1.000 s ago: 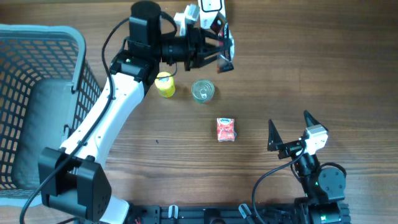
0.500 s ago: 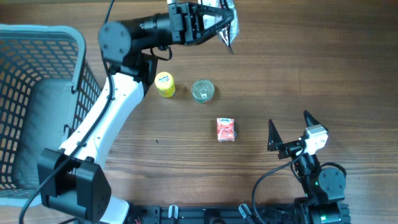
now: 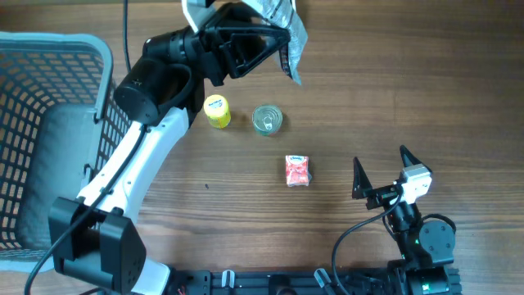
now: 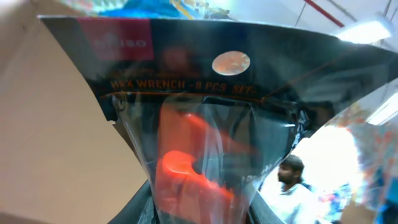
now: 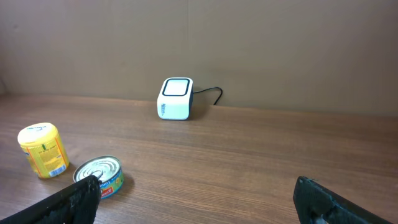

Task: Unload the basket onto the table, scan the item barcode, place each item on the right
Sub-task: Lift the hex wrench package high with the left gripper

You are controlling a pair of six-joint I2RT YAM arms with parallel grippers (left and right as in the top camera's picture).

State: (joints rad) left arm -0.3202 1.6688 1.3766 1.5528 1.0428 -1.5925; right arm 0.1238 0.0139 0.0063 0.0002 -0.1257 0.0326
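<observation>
The left gripper point(image 3: 266, 45) is closed on a clear plastic packet with a black header card point(image 3: 288, 33) and holds it in the air above the far part of the brown wooden table point(image 3: 409, 82), beyond the round silver tin can point(image 3: 267, 119). In the left wrist view the card reads "HEX WRENCH", and an orange holder point(image 4: 186, 168) shows through the plastic. A small yellow canister point(image 3: 217, 111) stands just beside the can, on its left. A red pouch point(image 3: 298, 170) lies near the can, on its near right side. The right gripper point(image 3: 381, 161) sits well apart from the can, its jaws wide open and empty. A white cube scanner point(image 5: 176, 98) stands behind the can, and a grey plastic basket point(image 3: 49, 38) is far to the left of it
</observation>
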